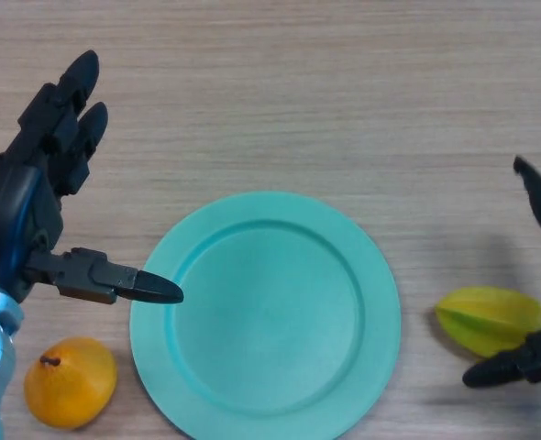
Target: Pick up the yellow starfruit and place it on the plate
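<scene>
the left hand [32, 192] hovers with fingers spread straight over the surface [280, 101] near its left edge, above an orange fruit [70, 381]. the teal plate [160, 312] sits mid-surface, bare. the yellow starfruit [491, 319] lies just right of the plate, between the parted fingers and thumb of the right hand [527, 359]. it looks light, waxy and ridged, so it is best gripped across its ribs.

Pale wood-grain table [280, 101] fills the whole view, its grain running left to right. Light is even, with soft shadows.
</scene>
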`<state>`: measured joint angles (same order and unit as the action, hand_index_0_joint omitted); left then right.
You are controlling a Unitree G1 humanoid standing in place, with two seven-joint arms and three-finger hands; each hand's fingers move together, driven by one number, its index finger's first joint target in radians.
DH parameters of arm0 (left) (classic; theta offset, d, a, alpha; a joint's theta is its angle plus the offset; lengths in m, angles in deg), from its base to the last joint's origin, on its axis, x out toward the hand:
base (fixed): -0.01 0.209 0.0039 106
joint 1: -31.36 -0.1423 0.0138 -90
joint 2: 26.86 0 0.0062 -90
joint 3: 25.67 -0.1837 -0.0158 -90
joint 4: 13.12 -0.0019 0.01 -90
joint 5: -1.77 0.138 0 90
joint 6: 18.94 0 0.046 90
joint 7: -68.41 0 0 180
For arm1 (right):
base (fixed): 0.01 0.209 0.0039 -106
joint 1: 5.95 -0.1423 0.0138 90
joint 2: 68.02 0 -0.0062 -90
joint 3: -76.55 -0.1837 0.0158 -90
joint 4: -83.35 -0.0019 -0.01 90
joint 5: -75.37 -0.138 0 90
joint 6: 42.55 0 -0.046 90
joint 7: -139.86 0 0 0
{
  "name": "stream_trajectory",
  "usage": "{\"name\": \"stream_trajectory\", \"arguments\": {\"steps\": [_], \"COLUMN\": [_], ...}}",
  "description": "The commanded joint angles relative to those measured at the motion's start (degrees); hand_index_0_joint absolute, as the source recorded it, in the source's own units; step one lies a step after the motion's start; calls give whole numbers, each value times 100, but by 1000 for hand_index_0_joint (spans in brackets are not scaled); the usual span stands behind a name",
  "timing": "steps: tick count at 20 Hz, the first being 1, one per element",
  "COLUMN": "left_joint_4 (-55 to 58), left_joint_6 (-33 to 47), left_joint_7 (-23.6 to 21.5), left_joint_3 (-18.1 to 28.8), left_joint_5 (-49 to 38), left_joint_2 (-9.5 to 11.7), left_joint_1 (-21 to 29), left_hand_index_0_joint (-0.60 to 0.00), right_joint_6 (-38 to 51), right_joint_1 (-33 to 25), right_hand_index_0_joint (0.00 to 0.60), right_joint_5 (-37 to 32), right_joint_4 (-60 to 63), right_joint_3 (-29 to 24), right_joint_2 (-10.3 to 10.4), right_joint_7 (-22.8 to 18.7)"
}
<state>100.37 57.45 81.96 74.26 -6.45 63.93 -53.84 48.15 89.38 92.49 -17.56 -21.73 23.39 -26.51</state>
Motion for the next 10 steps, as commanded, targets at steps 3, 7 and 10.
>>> {"name": "stream_trajectory", "arguments": {"steps": [3,7,10], "left_joint_4": [428,467,482], "left_joint_6": [493,418,337], "left_joint_7": [-87,-17,34], "left_joint_3": [227,248,299], "left_joint_5": [-71,-104,-92], "left_joint_2": [186,185,205], "left_joint_1": [190,153,126], "left_hand_index_0_joint": [0,0,0], "right_joint_6": [1088,979,967], "right_joint_1": [-100,-27,-5], "right_hand_index_0_joint": [0,400,600], "right_joint_5": [111,-10,203], "right_joint_4": [317,391,588], "right_joint_3": [-424,-415,-451], "right_joint_2": [-272,-244,-292], "right_joint_7": [-471,-462,-585]}}
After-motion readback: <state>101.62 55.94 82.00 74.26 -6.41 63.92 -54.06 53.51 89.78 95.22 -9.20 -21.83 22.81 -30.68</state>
